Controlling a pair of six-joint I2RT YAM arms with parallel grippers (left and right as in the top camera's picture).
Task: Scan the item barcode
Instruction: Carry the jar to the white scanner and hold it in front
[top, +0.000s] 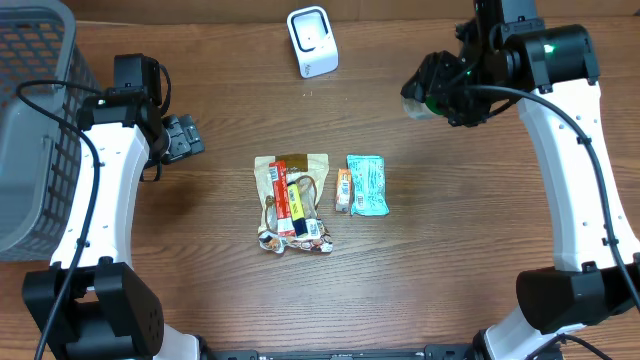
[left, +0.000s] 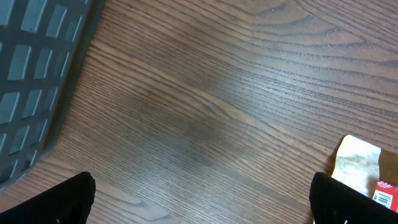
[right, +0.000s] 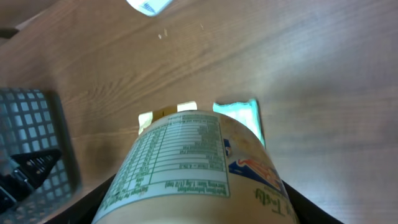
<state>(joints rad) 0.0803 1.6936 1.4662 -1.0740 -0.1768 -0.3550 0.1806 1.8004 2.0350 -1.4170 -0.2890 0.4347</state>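
The wooden tabletop (top: 450, 260) carries everything. The grey basket (top: 30, 120) sits at its left edge, probably as the drop-off for scanned goods. It is cut off by the frame, so its contents cannot be seen.

The left arm hangs idle between the basket and the snacks. The left fingers (left: 59, 199) are spread as wide as they go, with nothing between them and only bare wood beneath.

The right arm is raised over the far right of the tabletop. The right fingers (right: 87, 205) are closed partway around a printed tub (right: 193, 168), one on each side of its wall. The tub is the task's item. It is held off the tabletop, lying over rather than upright, and the white scanner (top: 312, 42) stands well apart to its left. This looks like a carry toward the scanner.

The brown pouch (top: 290, 200), the teal packet (top: 367, 185) and the small orange packet (top: 343, 190) lie together in the centre, seemingly awaiting their turn.

The wrist camera shows the tub's nutrition panel but no barcode, so I cannot tell which way the barcode faces. From overhead the arm hides most of the tub. The scanner's window is too small to read.
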